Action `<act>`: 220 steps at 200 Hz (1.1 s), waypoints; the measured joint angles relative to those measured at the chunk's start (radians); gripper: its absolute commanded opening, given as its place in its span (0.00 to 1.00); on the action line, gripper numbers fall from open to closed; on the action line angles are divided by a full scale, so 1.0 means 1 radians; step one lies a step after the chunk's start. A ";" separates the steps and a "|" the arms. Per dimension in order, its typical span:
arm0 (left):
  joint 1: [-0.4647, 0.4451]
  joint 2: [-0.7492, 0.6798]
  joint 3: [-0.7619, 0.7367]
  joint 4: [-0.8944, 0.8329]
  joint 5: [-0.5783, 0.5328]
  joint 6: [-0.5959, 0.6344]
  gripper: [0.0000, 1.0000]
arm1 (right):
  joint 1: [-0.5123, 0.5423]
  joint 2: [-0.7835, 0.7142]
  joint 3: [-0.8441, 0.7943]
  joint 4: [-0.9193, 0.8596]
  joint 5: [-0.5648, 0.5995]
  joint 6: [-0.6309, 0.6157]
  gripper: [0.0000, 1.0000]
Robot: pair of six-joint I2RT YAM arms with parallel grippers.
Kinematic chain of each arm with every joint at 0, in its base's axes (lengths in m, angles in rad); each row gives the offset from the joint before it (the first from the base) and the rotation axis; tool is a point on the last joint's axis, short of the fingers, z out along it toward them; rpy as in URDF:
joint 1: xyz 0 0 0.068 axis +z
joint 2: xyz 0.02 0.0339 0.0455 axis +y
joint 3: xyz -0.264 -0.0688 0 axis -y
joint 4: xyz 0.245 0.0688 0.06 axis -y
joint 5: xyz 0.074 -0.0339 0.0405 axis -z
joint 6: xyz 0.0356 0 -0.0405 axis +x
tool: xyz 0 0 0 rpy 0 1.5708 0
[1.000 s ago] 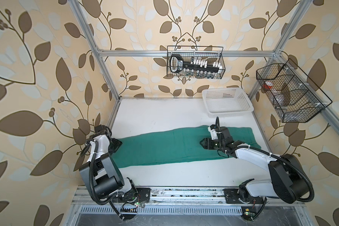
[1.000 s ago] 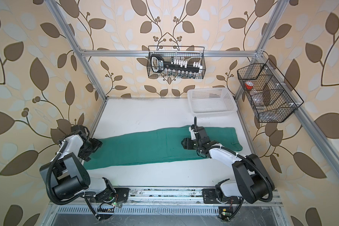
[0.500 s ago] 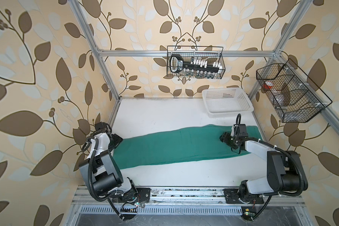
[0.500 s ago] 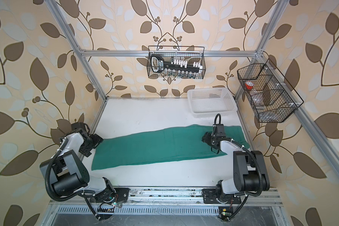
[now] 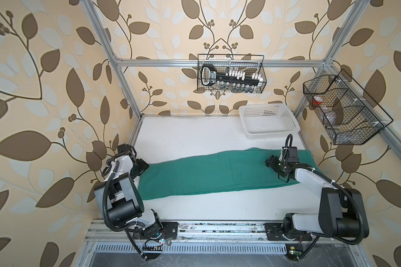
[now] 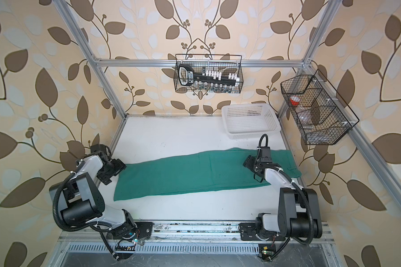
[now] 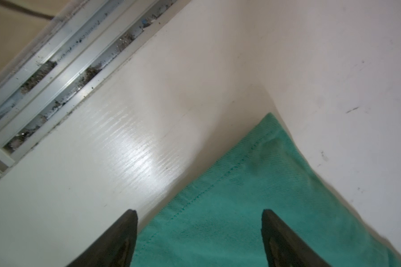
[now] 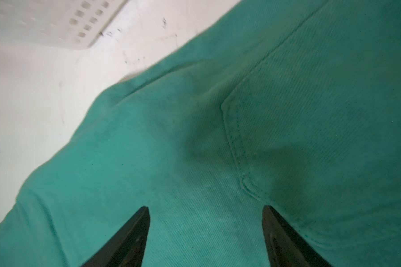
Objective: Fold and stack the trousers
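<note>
The teal-green trousers (image 5: 206,175) (image 6: 183,175) lie flat in a long strip across the white table, hem end at the left and waist end at the right. My left gripper (image 5: 142,167) (image 6: 118,168) is at the hem end. In the left wrist view it (image 7: 198,211) is open, straddling the stitched hem corner of the trousers (image 7: 252,196), and holds nothing. My right gripper (image 5: 270,161) (image 6: 248,163) hovers over the waist part. In the right wrist view it (image 8: 205,208) is open above the trousers (image 8: 171,138), near a pocket seam (image 8: 236,148).
A white perforated basket (image 5: 273,136) (image 6: 250,135) (image 8: 56,20) stands at the back right, just behind the waist end. Wire baskets hang on the back wall (image 5: 232,74) and the right wall (image 5: 343,111). An aluminium rail (image 7: 56,69) borders the table beside the left gripper.
My right gripper has moved to the right along the trousers, from their middle to the waist part, and its jaws have opened wider. The left gripper has stayed at the hem end.
</note>
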 measured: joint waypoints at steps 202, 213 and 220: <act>-0.083 0.310 0.190 -0.027 0.061 0.147 0.07 | 0.076 -0.132 0.041 -0.054 -0.079 -0.066 0.83; -0.083 0.309 0.190 -0.029 0.060 0.157 0.01 | 0.076 -0.134 0.041 -0.053 -0.080 -0.066 0.83; -0.083 0.308 0.191 -0.031 0.058 0.156 0.00 | 0.078 -0.135 0.041 -0.053 -0.079 -0.066 0.82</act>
